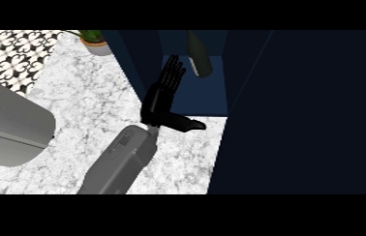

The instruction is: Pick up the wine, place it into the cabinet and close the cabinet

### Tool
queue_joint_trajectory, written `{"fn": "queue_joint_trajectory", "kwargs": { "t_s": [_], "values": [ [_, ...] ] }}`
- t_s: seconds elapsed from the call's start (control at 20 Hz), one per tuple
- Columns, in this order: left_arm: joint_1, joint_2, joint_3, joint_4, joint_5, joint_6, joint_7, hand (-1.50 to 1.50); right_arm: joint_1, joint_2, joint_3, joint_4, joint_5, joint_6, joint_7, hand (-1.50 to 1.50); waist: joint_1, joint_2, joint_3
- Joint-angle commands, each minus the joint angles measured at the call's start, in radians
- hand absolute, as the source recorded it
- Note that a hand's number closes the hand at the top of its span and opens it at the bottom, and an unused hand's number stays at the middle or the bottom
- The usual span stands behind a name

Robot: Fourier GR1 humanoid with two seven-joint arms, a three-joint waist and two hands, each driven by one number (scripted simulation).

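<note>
My left hand (163, 100) is over the marble table (85, 99), fingers straight, empty, at the cabinet (207, 92) mouth. The wine (199, 56) stands inside, apart from my fingertips. Placing looks done; next I withdraw and swing the door, which I can't clearly make out.

A potted plant (94, 40) stands at the marble counter's (85, 95) far edge, beside patterned tiles (25, 53); a grey appliance (22, 131) sits left.

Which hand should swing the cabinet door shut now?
Probably the left hand: it is the only one in view, open, beside the wine bottle standing inside the cabinet, by its left wall.
</note>
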Motion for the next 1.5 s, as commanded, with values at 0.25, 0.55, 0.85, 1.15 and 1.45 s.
{"fn": "queue_joint_trajectory", "kwargs": {
  "t_s": [0.25,0.55,0.85,1.15,1.45],
  "values": [
    [0.349,0.066,-0.097,-0.393,-0.013,0.029,0.04,-1.5,0.061,-0.053,0.022,-0.201,0.02,-0.017,0.073,-1.5,-0.01,0.005,0.0],
    [0.474,0.151,-0.072,-0.49,0.015,-0.042,0.037,-1.5,-0.048,-0.09,0.005,-0.198,-0.006,0.032,0.15,-1.5,-0.003,0.015,-0.001],
    [0.508,0.245,0.013,-0.581,0.054,-0.087,0.046,-1.5,-0.007,-0.108,0.087,-0.183,-0.065,0.115,0.055,-1.5,-0.013,0.013,0.001],
    [0.547,0.305,0.08,-0.56,0.059,-0.146,-0.014,-1.5,-0.051,-0.2,0.167,-0.176,-0.079,0.298,0.027,1.5,-0.01,0.016,-0.001],
    [0.619,0.39,0.155,-0.589,0.096,-0.214,-0.007,-1.5,-0.069,-0.159,0.246,-0.177,-0.016,0.301,0.064,1.5,-0.012,0.016,-0.002]
  ]
}}
